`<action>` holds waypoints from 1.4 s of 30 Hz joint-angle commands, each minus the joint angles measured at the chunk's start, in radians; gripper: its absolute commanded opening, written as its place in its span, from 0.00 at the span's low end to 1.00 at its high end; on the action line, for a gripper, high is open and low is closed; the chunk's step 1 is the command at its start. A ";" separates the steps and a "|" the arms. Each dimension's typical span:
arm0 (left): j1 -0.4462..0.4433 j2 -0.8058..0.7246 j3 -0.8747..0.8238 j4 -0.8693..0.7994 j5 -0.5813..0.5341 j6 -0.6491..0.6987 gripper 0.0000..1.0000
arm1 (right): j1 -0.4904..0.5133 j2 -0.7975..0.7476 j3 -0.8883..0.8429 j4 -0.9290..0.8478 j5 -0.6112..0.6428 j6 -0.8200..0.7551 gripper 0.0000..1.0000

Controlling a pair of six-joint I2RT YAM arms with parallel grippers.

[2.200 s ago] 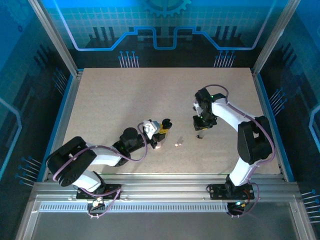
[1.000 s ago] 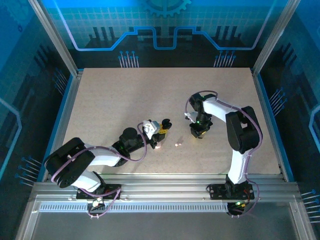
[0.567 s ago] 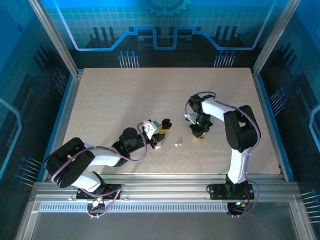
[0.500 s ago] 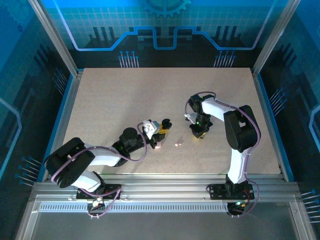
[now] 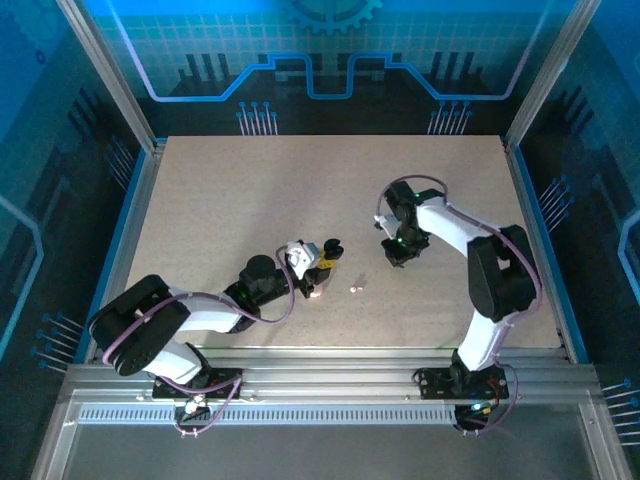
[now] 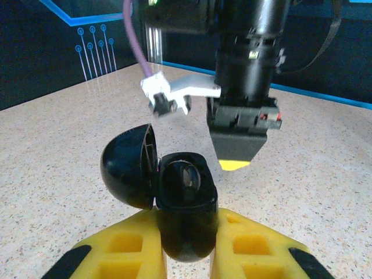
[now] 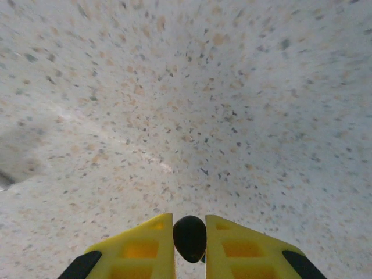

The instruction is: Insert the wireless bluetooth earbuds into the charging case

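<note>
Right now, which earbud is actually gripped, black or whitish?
The black earbud, pinched in the right gripper. The whitish earbud between the arms lies loose on the table.

Glossy black plastic charging case (image 6: 180, 203) is gleaming between matt yellow plastic fingers (image 6: 273, 244); the speckled stone-look tabletop (image 7: 203, 87) is showing a dull, grainy finish.

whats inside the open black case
The case shows a dark glossy hollow, lid swung open. Too dark to tell if anything sits inside; the yellow jaws hide its base.

Lab cell: aluminium frame (image 5: 111, 80), blue panels (image 5: 320, 40)
</note>
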 commanded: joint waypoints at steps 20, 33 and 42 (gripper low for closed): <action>-0.009 0.158 0.060 0.179 0.035 -0.095 0.07 | 0.019 -0.609 -0.387 0.585 -0.330 0.478 0.16; -0.022 0.171 0.080 0.217 0.032 -0.132 0.07 | 0.165 -0.622 -0.493 0.913 -0.312 0.618 0.17; -0.023 0.160 0.079 0.228 0.031 -0.157 0.07 | 0.213 -0.566 -0.478 1.006 -0.313 0.625 0.17</action>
